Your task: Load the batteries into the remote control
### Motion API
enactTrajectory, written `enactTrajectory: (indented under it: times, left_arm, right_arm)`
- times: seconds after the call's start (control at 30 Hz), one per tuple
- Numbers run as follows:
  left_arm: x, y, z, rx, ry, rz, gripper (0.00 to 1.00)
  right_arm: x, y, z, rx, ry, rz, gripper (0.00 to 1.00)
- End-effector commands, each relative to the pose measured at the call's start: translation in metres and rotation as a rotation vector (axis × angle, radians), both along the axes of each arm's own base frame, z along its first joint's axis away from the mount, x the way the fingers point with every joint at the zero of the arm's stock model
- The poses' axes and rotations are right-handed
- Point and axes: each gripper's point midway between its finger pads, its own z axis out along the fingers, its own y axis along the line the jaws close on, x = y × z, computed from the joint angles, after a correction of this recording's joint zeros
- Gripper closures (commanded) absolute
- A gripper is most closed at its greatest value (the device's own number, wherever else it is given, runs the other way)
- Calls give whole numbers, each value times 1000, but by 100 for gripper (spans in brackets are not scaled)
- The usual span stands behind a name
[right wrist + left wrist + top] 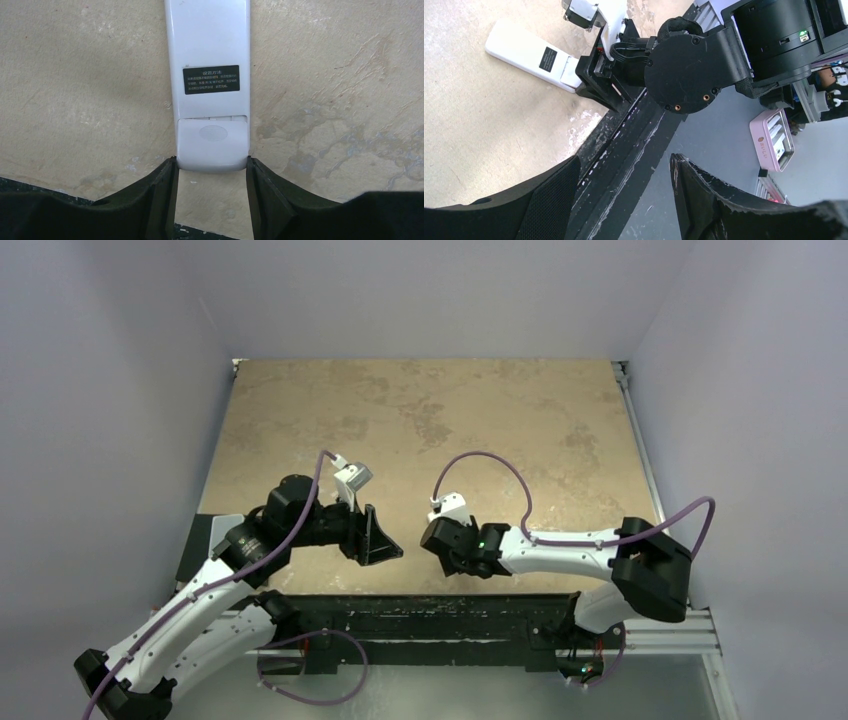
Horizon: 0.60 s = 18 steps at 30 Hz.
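- Jaws of right gripper [211, 162] half open, pinching near end of remote [207, 50] from both sides.
- Remote back-up on table [75, 75], stretching away ahead of those jaws.
- Left gripper [624, 160] jaws wide apart, empty, remote well ahead.

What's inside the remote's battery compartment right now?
Only the outside shows: the remote control lies back-up on the table with its battery cover in place, hiding the inside.
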Motion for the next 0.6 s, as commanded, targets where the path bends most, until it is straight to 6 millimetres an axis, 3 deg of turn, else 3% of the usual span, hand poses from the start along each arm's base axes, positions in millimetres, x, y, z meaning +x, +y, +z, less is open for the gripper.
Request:
enactTrajectory:
  times: [0.0,0.57]
  left_arm:
    - [2,-3,10,-27,-52,-20,34]
    - [3,-4,7,-21,-39,-20,34]
  right_arm:
    - [12,-3,12,-13,-48,-23,62]
    - [10,-5,24,-16,-39,23,66]
